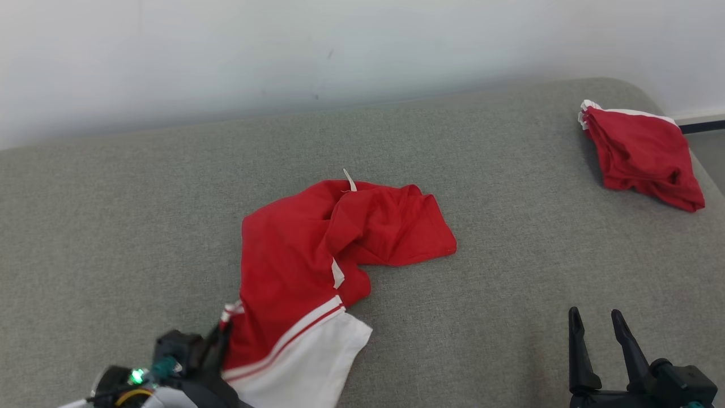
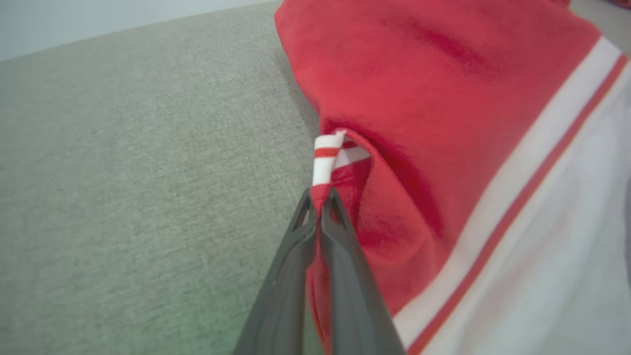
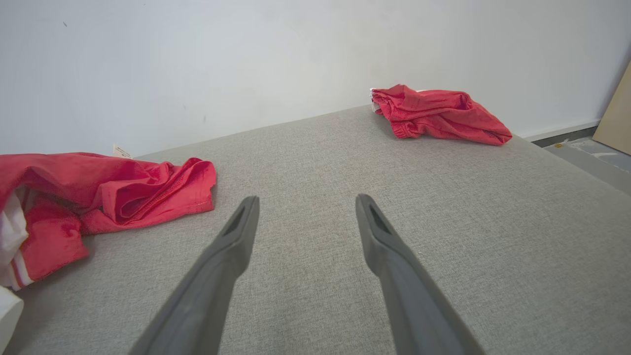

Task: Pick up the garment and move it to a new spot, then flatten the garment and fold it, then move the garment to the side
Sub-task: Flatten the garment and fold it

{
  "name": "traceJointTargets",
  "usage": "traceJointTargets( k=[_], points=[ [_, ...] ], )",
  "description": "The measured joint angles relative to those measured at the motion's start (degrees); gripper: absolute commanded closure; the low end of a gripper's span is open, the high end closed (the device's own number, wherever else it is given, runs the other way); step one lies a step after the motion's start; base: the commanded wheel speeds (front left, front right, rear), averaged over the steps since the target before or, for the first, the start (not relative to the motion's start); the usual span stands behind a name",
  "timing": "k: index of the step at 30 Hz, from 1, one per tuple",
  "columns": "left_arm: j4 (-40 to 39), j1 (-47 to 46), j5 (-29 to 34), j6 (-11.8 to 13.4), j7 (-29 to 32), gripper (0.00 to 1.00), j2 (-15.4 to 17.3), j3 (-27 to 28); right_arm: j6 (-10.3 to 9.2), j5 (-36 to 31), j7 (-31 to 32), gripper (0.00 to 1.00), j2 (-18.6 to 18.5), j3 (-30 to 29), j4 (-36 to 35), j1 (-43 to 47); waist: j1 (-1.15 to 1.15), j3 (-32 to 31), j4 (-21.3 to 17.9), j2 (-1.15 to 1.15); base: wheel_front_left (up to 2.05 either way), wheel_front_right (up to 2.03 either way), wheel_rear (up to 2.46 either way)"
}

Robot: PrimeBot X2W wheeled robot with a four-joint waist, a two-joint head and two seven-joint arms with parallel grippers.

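Note:
A crumpled red garment (image 1: 317, 255) with white panels and stripes lies in the middle of the grey cushion. In the left wrist view my left gripper (image 2: 320, 193) is shut on a red fold of the garment (image 2: 443, 98) just below its red-and-white striped cuff (image 2: 326, 153). In the head view that left gripper (image 1: 218, 334) sits at the garment's near left corner. My right gripper (image 1: 595, 318) stands open at the lower right, well clear of the cloth; its fingers (image 3: 236, 231) hover over bare cushion, with the garment (image 3: 98, 192) off to the left.
A second red garment (image 1: 643, 150), bunched, lies at the far right corner of the grey cushion (image 1: 510, 283); in the right wrist view it (image 3: 438, 113) sits ahead to the right. A white wall (image 1: 283, 51) backs the cushion. The cushion's right edge drops to floor (image 3: 591, 153).

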Motion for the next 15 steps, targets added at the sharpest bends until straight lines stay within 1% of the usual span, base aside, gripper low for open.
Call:
traceJointTargets(
  k=[4, 8, 12, 15],
  points=[
    [-0.82, -2.89, -0.03, 1.65, -2.24, 1.0, 2.27, 2.93, 0.0, 0.0, -0.01, 0.0, -0.01, -0.32, -0.02, 0.01, 0.0, -0.37, 0.42, 0.0, 0.0, 0.0, 0.0],
    [-1.62, -4.05, -0.49, 3.58, -3.26, 1.0, 4.91, 6.04, 0.0, 0.0, -0.1, 0.0, 0.0, -0.09, 0.04, 0.02, 0.0, -0.76, 0.54, 0.0, 0.0, 0.0, 0.0],
    [-1.78, -4.01, -1.2, 4.56, -3.55, 1.0, 5.82, 7.89, 0.0, 0.0, -0.11, 0.0, 0.0, 0.03, 0.1, 0.02, 0.0, -0.86, 0.18, 0.0, 0.0, 0.0, 0.0],
    [-0.15, -3.19, -2.19, 4.58, -3.58, 1.0, 6.1, 8.38, 0.0, -0.14, -0.14, 0.0, -0.01, 0.01, 0.14, 0.02, 0.0, -0.92, -0.24, 0.0, 0.0, 0.0, 0.0]
  ],
)
